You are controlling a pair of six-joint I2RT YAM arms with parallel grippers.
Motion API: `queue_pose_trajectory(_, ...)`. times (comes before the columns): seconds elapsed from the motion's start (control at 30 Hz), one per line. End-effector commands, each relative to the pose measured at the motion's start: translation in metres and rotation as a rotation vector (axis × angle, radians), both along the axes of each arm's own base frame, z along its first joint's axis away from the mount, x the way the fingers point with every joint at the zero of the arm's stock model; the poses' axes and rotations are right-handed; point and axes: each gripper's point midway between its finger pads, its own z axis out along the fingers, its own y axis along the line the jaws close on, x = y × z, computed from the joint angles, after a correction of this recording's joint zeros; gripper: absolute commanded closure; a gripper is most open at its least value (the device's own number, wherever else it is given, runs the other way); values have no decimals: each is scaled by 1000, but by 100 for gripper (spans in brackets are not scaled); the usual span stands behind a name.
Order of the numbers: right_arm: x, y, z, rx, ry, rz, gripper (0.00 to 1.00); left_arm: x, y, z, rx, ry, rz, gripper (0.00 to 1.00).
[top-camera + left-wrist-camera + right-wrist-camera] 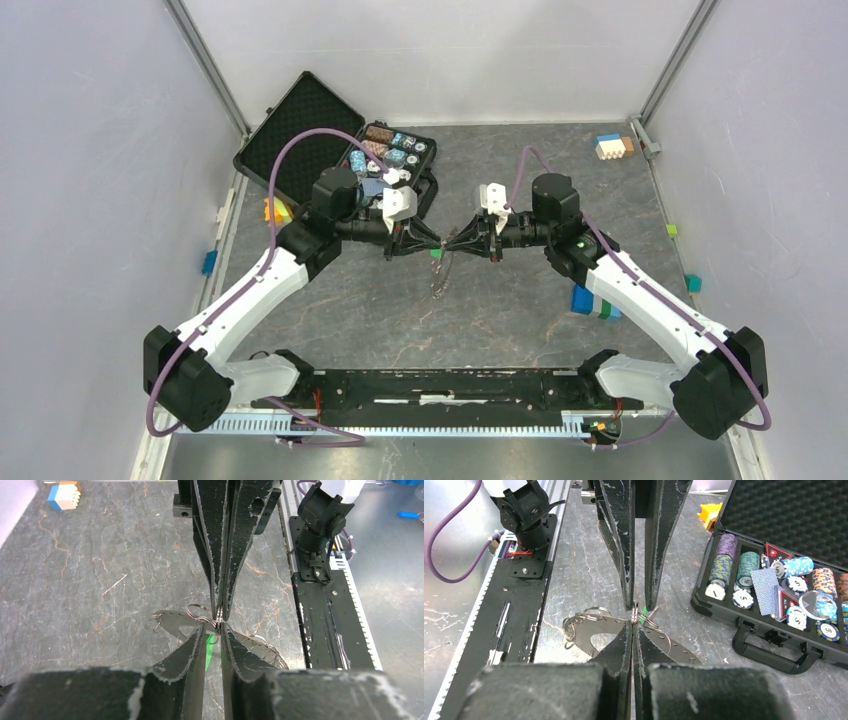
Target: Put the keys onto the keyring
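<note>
1. Grey stone-pattern table (520,320) with thin brown veins carries two black-and-white arms; their tips meet nose to nose over its middle
2. Thin grey wire makes the keyring (199,611). It is a small bundle of round loops, at least three in the right wrist view, and it sits right at the meeting point of the two grippers
3. A flat dull metal plate carries the loops. I can count one broad plate, with a rounded cut-out; part of it is hidden behind the fingers
4. One tiny green key (210,647) with a bright plastic head shows in the slot between the left fingers
5. Left gripper (215,630): two black wedge-shaped fingers with worn pale edges, parted only narrowly. I cannot tell if they touch the green key
6. Right gripper (634,627): the same two rough black wedges, pressed fully together, pinching the wire of the keyring at the very tips
7. One black hard case (769,645) with foam lid lies open beyond the left arm, with round striped chips (724,567) in stacks
8. Plastic blocks lie near the edges: one blue-white-orange brick (612,146) and one blue-and-green pair (590,300)
</note>
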Motion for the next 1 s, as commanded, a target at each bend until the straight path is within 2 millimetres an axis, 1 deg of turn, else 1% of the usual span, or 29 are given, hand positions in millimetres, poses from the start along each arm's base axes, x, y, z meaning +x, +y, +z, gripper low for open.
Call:
queue_pose_trajectory(0.0, -1, 1, 25, 60, -59, 20, 100, -9, -2, 18, -77, -15, -52, 80)
queue_pose_trajectory(0.1, 0, 1, 26, 66, -56, 19, 100, -12, -7, 17, -95, 16, -94, 84)
queue_pose_trajectory(0.2, 0, 0, 28, 70, -59, 15, 100, -16, -8, 10, -91, 45, -126, 85)
queue_pose_trajectory(0.33, 0, -2, 30, 73, -64, 12, 100, -20, -8, 6, -113, 17, -147, 85)
queue_pose_trajectory(0.57, 1, 0, 32, 90, -61, 18, 100, -26, -10, 6, -191, 51, -161, 74)
queue_pose_trajectory(0.63, 2, -1, 33, 93, -68, 15, 100, -25, -7, 7, -207, 60, -147, 72)
queue_pose_trajectory(0.77, 4, -3, 36, 102, -84, 5, 100, -18, -1, 8, -254, 84, -94, 70)
queue_pose_trajectory(0.83, 5, -2, 38, 108, -85, 3, 100, -15, 2, 13, -294, 98, -80, 69)
queue_pose_trajectory(0.97, 8, -1, 44, 117, -96, -2, 100, -16, 5, 23, -350, 145, -89, 61)
